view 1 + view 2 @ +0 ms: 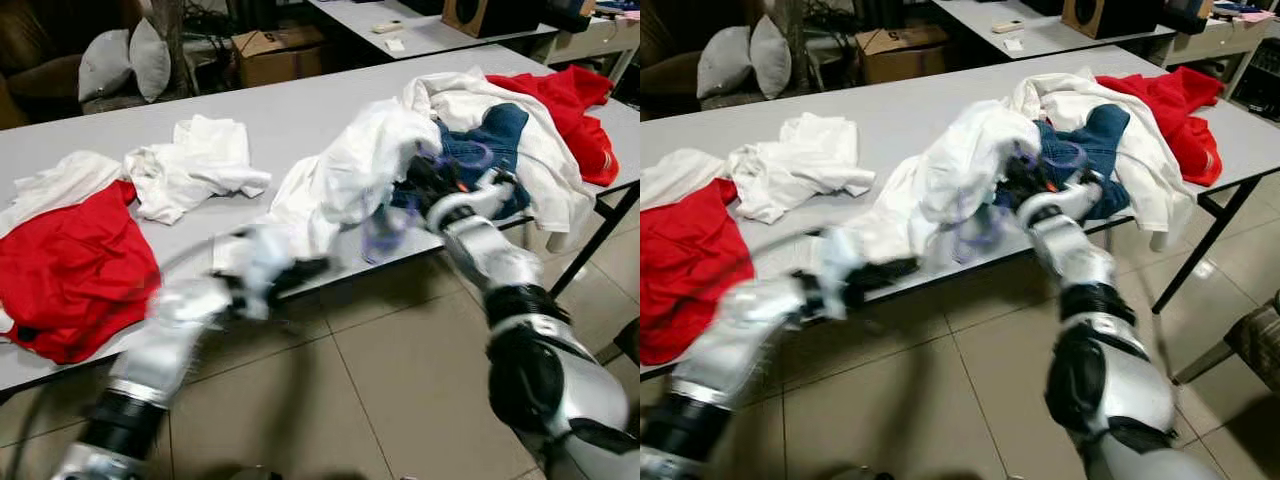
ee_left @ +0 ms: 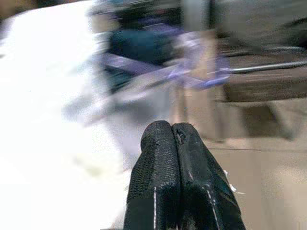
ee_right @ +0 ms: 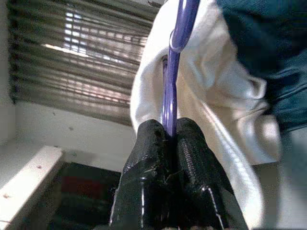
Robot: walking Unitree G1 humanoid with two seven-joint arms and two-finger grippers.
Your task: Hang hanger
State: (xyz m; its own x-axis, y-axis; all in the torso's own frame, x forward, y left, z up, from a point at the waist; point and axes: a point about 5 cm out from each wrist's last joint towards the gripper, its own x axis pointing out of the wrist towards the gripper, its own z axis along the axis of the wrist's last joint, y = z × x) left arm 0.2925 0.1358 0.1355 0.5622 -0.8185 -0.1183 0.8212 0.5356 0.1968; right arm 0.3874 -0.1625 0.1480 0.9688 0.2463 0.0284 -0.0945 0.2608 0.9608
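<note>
One purple hanger [image 3: 170,96] at the desk's [image 1: 290,120] front edge among white garments [image 1: 350,170], long axis running straight out from right gripper [image 3: 169,132], jaws clamped on it. Left gripper [image 2: 171,132] jaws pressed together, empty. Two red garments [image 1: 70,270].

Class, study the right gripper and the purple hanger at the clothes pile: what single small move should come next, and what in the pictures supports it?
Probably opening the left gripper to take the white garment, while the right gripper holds the purple hanger in place. The right gripper's fingers are shut on the hanger's bar, and the white garment drapes over the hanger amid the pile on the grey table. The left gripper is shut, holding nothing.
</note>
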